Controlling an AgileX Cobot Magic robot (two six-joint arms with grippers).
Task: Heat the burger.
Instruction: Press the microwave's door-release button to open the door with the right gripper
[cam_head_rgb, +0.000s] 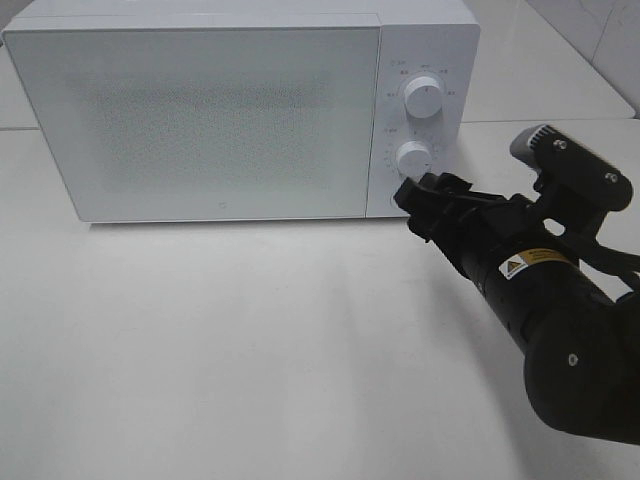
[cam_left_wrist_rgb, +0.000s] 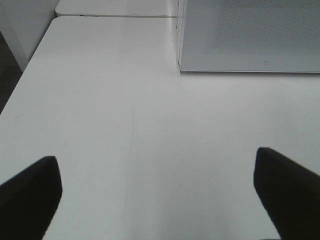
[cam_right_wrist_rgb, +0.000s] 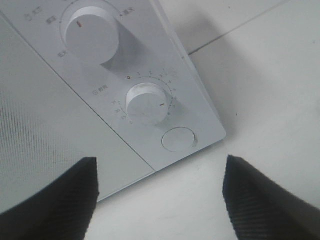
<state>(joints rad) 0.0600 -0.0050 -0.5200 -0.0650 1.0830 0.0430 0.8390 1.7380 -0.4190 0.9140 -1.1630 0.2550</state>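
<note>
Right claw (cam_head_rgb: 422, 197), fingers spread wide, hovers near the lower dial (cam_head_rgb: 414, 158) and round button (cam_right_wrist_rgb: 178, 139) of the white microwave (cam_head_rgb: 200, 110), whose door is closed. Left claw (cam_left_wrist_rgb: 157, 200), likewise wide, hangs over the table (cam_left_wrist_rgb: 125, 110). Burger: visible in no view.

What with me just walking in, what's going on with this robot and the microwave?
The right gripper, open, is held close in front of the microwave, pointed at the lower dial and the round button near it, touching neither as far as the views show. The door is shut and no burger is in view. The left gripper hangs open over the table, holding nothing.
</note>
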